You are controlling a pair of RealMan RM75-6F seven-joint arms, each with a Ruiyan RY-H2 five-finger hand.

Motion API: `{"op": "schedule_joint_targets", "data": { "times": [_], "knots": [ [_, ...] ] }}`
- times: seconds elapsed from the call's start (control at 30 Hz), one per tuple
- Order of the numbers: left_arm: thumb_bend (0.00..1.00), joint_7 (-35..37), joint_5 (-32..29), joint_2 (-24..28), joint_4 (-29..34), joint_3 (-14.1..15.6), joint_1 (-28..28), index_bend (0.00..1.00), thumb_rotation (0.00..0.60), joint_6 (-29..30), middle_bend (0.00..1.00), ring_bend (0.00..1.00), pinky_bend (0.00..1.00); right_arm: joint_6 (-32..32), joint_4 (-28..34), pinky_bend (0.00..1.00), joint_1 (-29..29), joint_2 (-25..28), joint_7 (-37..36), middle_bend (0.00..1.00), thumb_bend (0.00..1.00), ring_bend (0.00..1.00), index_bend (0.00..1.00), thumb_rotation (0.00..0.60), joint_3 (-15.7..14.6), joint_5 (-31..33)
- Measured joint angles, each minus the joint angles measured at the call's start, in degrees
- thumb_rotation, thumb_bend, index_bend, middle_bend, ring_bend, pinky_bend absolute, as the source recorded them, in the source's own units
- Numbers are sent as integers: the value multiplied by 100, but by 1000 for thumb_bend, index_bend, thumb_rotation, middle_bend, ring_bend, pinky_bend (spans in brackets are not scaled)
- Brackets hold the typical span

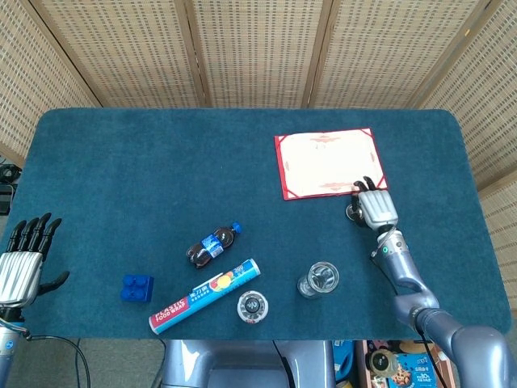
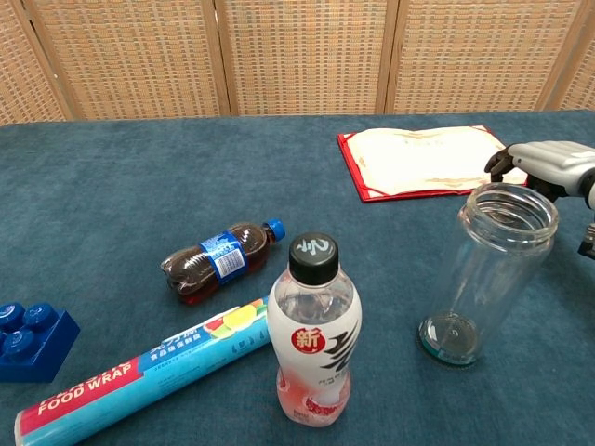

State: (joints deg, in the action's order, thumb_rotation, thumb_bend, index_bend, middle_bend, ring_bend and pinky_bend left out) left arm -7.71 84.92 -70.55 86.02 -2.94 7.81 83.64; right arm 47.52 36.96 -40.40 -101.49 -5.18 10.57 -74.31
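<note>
Nearest the chest camera, low centre, we note a clear plastic drink bottle with a black cap and mostly white label (image 2: 313,333), upright. Left of it a blue-and-red roll box of food wrap (image 2: 149,367) lies on its side, and a blue toy building brick (image 2: 28,340) sits at the lower left edge. Right of centre stands an open, empty clear glass jar (image 2: 483,269), mouth up. Behind, a small cola bottle with a blue cap (image 2: 218,258) lies flat.

In the head view, lower left, the left hand (image 1: 23,260) rests off the dark blue cloth-covered table (image 1: 161,162), fingers straight and apart, holding nothing.

The right hand (image 1: 376,208) lies palm down at the lower right corner of the red-bordered cream certificate folder (image 1: 329,162), fingertips touching its edge, probably to grasp the small dark object by its thumb. This object sits under the hand; whether it is gripped we cannot tell.
</note>
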Motion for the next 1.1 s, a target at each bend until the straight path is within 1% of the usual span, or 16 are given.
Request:
{"op": "schedule_joint_targets", "data": {
  "times": [0.87,1.1],
  "knots": [
    [210,14,6,4,6,-1,5,0,600,7,0,0,0,-48,77,429,-10,-11,251,301,534,116,638,600,63,93],
    [209,14,-2,1,2,-3,9,0,600,1,0,0,0,21,175,430,-16,50,303,301,533,117,638,600,87,87]
  ]
}}
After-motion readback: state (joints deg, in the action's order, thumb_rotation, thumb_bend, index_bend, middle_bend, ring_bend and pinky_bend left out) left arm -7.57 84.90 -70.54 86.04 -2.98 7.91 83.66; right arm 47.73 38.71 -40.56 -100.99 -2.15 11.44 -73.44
